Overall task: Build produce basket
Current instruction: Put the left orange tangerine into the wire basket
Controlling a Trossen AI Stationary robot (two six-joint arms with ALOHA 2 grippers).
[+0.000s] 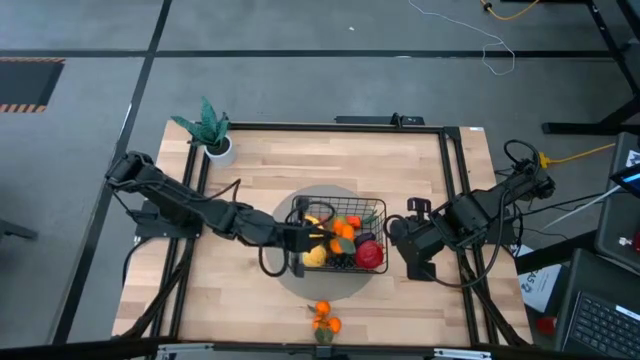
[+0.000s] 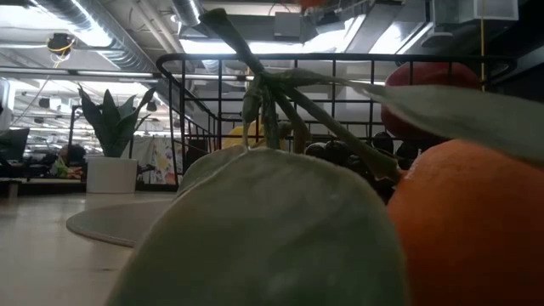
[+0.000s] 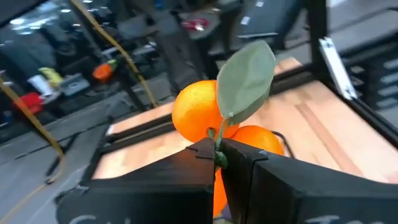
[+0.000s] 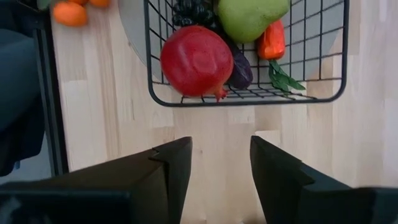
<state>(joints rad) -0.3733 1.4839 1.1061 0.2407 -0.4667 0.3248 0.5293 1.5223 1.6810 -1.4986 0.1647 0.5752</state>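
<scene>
A: Light wood desk [image 1: 260,160] in a black frame, grey floor with loose cables around it. Round grey mat [image 1: 335,285] at the middle, potted plant [image 1: 208,128] at the far left corner

B: Basket?

A: The basket [image 1: 384,207] sits on the mat, partly filled: red fruit [image 4: 196,59], green pear [image 4: 249,15], more produce behind

B: Left claw?

A: The left claw [image 3: 217,155] is at the basket's left side, clamped on the stem of the tangerines [image 3: 196,112], leaf [image 3: 245,78] sticking up. Stem grip probably because the round fruit would slip

B: Right?

A: The right claw [image 4: 221,162] has its fingers spread and holds nothing. It is over bare desk just beside the basket's right wall, parked clear I'd guess

B: Anything left outside?

A: The second tangerine bunch [image 1: 322,318], at the desk's near edge, well apart from the basket
</scene>
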